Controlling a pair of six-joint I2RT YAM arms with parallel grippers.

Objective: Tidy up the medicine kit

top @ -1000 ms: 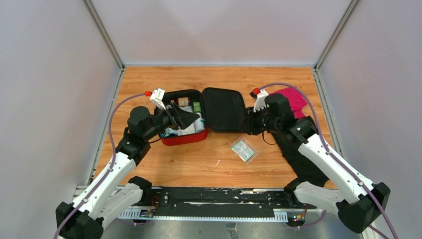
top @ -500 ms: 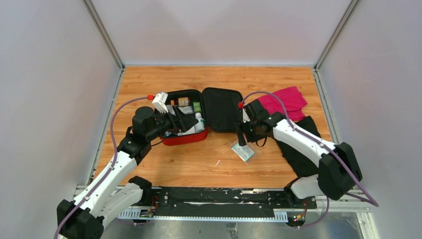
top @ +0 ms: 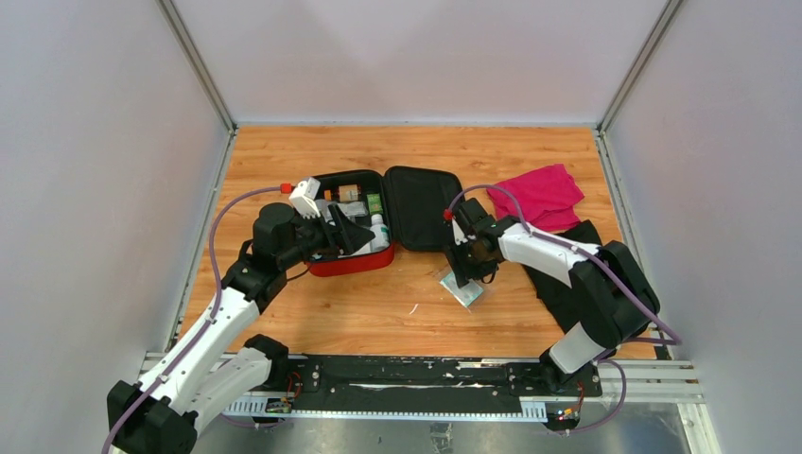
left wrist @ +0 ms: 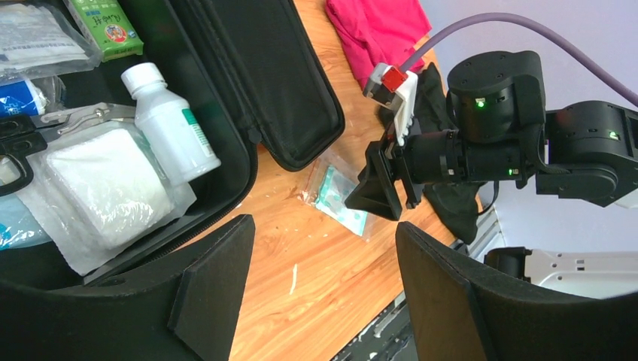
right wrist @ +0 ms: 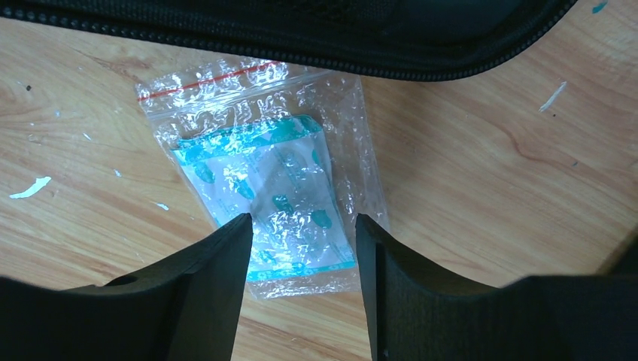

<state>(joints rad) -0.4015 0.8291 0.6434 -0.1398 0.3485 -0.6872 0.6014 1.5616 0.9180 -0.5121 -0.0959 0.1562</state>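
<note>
Right wrist: right end effector (right wrist: pixel 302 222) nose-down, open astride clear pouch (right wrist: pixel 256 150) beside medicine kit (right wrist: pixel 301 22).

Plain grey-white walls (top: pixel 416 57) enclose a wooden tabletop (top: pixel 416 147); metal rails (top: pixel 197 61) run up the corners

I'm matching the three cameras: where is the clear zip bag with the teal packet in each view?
Top external: zip bag on the wood, right of centre, just below the medicine kit lid.
Left wrist: mid-frame, below the lid's corner.
Right wrist: centre, just under the lid's zip edge.
Shared landmark: the black lid.
</note>
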